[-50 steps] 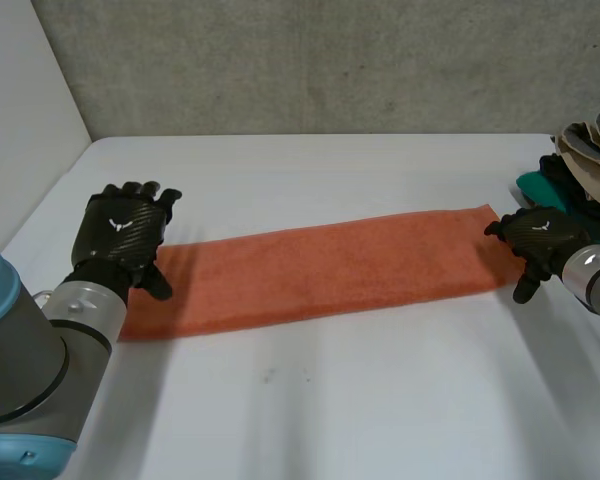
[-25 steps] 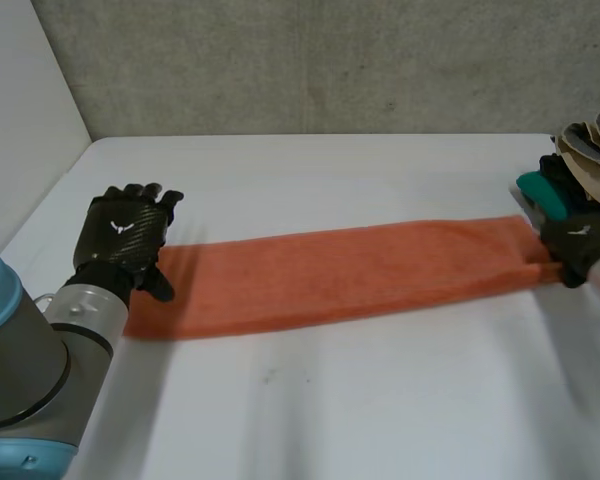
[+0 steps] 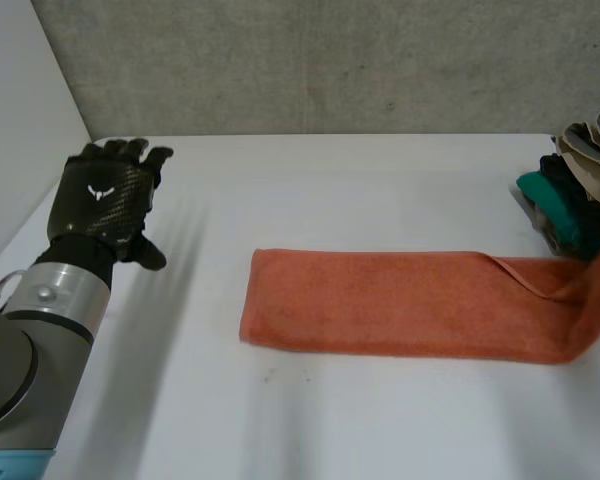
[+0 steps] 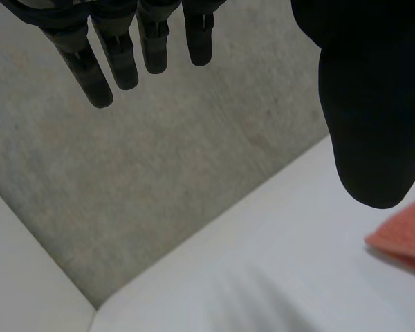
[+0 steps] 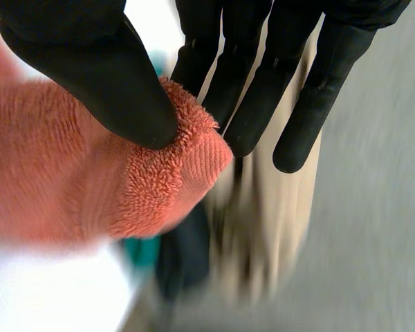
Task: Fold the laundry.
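From my station, the orange towel (image 3: 400,315) lies as a long strip on the white table (image 3: 360,430). It runs from about the middle toward the right edge, where its end lifts off the surface and curves upward. In the right wrist view, the right hand (image 5: 100,79) is clamped on that raised end. The thumb presses the terry against the fingers, and a hemmed corner pokes out just past the thumb. The towel's other end rests flat on the table with nothing touching it. The left hand (image 3: 105,200) is held up over the far left corner of the table, well apart from the towel. Its own wrist view shows the fingers straight and spread and the thumb standing away from them, holding nothing. They point toward the grey wall (image 3: 330,60), and one corner of the towel shows beside the thumb. A pile of clothes (image 3: 575,190) in teal, dark and beige sits at the table's right edge, just beyond the lifted end. In the right wrist view it is only a blur past the fingertips.
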`<act>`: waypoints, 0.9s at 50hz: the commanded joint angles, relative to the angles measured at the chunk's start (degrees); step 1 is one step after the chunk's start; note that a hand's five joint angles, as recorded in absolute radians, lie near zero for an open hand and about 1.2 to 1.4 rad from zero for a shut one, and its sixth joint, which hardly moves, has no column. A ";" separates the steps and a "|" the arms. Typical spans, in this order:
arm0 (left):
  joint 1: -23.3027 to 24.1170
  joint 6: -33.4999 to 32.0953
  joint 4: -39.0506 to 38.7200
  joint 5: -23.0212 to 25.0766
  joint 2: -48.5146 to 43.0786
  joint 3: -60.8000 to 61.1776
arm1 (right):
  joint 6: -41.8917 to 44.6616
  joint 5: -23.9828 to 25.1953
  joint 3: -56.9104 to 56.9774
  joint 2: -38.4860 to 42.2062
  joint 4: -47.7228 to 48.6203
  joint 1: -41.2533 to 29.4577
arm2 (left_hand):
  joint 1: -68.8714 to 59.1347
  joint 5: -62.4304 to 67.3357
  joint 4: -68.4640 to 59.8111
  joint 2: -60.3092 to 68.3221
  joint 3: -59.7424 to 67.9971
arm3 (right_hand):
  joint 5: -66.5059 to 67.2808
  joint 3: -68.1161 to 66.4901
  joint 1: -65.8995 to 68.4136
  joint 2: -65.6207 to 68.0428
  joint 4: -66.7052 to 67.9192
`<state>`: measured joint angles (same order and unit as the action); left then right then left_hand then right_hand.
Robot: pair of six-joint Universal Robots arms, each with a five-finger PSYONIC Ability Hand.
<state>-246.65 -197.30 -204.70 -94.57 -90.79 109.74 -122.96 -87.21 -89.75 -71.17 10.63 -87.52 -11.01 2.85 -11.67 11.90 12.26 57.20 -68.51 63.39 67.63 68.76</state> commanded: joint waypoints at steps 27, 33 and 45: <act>6.44 0.86 -0.17 0.43 -8.08 -8.66 | -18.34 6.43 -4.90 3.60 15.03 -36.86 | -0.38 -1.46 0.28 -0.51 -0.87 | -57.20 58.51 -53.39 -57.63 -58.76; 12.76 0.60 -0.17 0.52 -13.88 -13.49 | -31.27 6.87 -9.20 0.78 7.86 -28.24 | -0.38 -1.46 0.28 -0.51 -0.87 | -57.20 58.51 -53.39 -57.63 -58.76; 19.62 -0.02 0.80 -0.62 -29.87 -24.22 | -31.64 6.26 -15.98 0.42 0.36 -19.71 | -1.39 -0.45 -0.73 0.50 0.14 | -51.59 52.90 -47.78 -52.02 -53.15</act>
<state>-227.64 -197.31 -204.56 -94.51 -115.22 89.37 -156.10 -80.54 -103.53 -71.57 11.17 -111.20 -11.02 2.85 -11.67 11.90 12.26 2.84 -12.24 13.28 12.39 12.28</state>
